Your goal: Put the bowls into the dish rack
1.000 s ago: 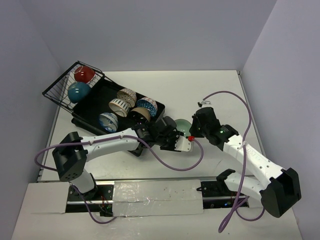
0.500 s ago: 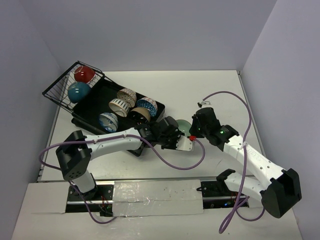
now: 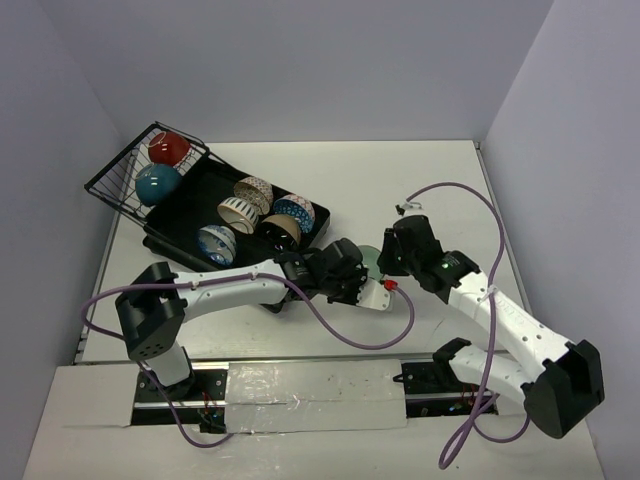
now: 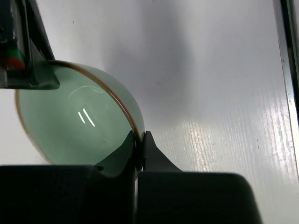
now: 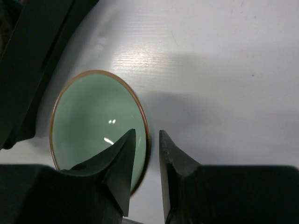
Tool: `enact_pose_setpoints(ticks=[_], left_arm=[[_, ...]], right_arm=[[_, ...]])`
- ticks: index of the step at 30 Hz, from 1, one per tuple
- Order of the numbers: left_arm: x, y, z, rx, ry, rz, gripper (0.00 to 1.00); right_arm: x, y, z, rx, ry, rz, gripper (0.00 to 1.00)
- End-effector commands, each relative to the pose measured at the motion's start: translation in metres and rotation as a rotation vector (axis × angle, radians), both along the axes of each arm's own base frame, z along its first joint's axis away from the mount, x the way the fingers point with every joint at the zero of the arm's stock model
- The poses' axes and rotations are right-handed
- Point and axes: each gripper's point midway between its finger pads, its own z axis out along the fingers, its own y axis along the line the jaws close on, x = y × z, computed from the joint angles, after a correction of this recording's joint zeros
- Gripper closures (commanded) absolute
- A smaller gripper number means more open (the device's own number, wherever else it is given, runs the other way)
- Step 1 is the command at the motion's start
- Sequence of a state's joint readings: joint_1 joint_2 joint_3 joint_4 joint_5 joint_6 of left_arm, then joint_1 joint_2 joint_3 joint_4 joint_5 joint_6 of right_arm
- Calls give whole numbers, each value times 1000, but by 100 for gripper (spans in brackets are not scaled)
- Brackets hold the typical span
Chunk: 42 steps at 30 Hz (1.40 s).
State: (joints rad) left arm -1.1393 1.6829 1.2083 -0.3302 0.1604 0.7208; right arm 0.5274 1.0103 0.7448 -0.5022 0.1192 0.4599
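Note:
A mint green bowl (image 3: 371, 257) with a brown rim is held above the white table between my two grippers. My left gripper (image 3: 358, 276) is shut on the bowl's rim (image 4: 140, 137), one finger inside the bowl (image 4: 74, 121) and one outside. My right gripper (image 5: 147, 135) is open and straddles the opposite rim of the bowl (image 5: 93, 121) without pinching it; from above it (image 3: 386, 262) is at the bowl's right side. The black dish rack (image 3: 190, 212) stands at the far left and holds several bowls.
The rack's wire basket (image 3: 118, 183) holds a red bowl (image 3: 168, 148) and a teal bowl (image 3: 157, 184). Patterned bowls (image 3: 254, 190) lie on the ribbed tray. Purple cables (image 3: 350, 335) trail across the table near both arms. Walls close in on the left, back and right.
My left gripper has shifted a little right and toward the near edge, covering more of the mint bowl. The right arm has hardly moved.

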Motion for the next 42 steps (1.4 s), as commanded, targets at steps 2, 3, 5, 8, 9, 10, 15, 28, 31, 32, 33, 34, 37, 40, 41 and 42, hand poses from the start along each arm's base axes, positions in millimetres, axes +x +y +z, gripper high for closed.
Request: enact_pose_setpoints(ticks=[2, 3, 5, 8, 9, 10, 15, 28, 31, 32, 33, 34, 37, 40, 41, 42], left_arm=[[19, -3, 27, -96, -25, 96, 100], [18, -3, 29, -108, -24, 99, 100], [15, -5, 34, -139, -6, 103, 100], [10, -7, 40, -182, 32, 113, 100], [8, -8, 45, -205, 39, 115, 100], [6, -9, 47, -217, 51, 115, 100], [-8, -16, 104, -426, 134, 128, 100], [31, 85, 205, -1138, 534, 673, 100], [43, 123, 202, -1308, 624, 824, 100], [44, 136, 196, -1348, 640, 860, 100], [44, 142, 198, -1400, 687, 882, 100], [45, 153, 204, -1460, 686, 905, 100], [48, 172, 191, -1543, 733, 998, 100], [47, 192, 199, -1666, 730, 1019, 100], [48, 198, 191, -1690, 746, 1043, 100], [48, 203, 191, -1719, 750, 1056, 100]], right_arm=[[6, 5, 43, 91, -137, -12, 55], [4, 3, 45, 86, -145, -12, 47], [4, -3, 60, 91, -194, -26, 29], [2, -13, 82, 93, -263, -50, 16], [0, -17, 90, 96, -290, -59, 12], [0, -21, 95, 93, -306, -75, 11], [-5, -50, 122, 87, -417, -201, 9], [-5, -53, 120, 126, -454, -229, 6], [-3, -50, 118, 128, -455, -217, 2], [-2, -49, 118, 130, -457, -216, 0], [-3, -48, 117, 132, -456, -212, 0], [-2, -47, 119, 142, -464, -205, 0], [-3, -46, 119, 151, -475, -197, 0], [-3, -43, 122, 168, -488, -184, 0], [-3, -42, 123, 172, -492, -181, 0], [-3, -42, 124, 172, -494, -179, 0]])
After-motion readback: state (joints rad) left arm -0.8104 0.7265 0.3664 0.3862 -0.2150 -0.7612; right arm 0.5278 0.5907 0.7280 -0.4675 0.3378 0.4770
